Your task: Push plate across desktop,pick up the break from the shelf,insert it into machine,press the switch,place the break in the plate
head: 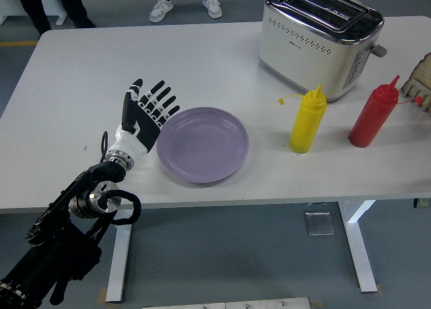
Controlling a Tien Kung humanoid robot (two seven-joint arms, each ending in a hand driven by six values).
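Head view. The left hand [143, 112] stands edge-on at the left rim of the purple plate [203, 145], fingers [159, 95] straight and spread apart, holding nothing; the fingertips lie against or just beside the rim, contact not certain. The plate sits flat on the white table [81, 66], near its front edge, left of centre.

To the plate's right, apart from it, a yellow squeeze bottle [308, 120] stands upright; a red squeeze bottle [374, 115] stands further right. Behind both, at the far right, is the cream toaster [318, 36], slots facing up. The right hand [417, 87] is cut off by the right edge; its contents cannot be made out. A person's shoes [184, 7] show beyond the far edge.
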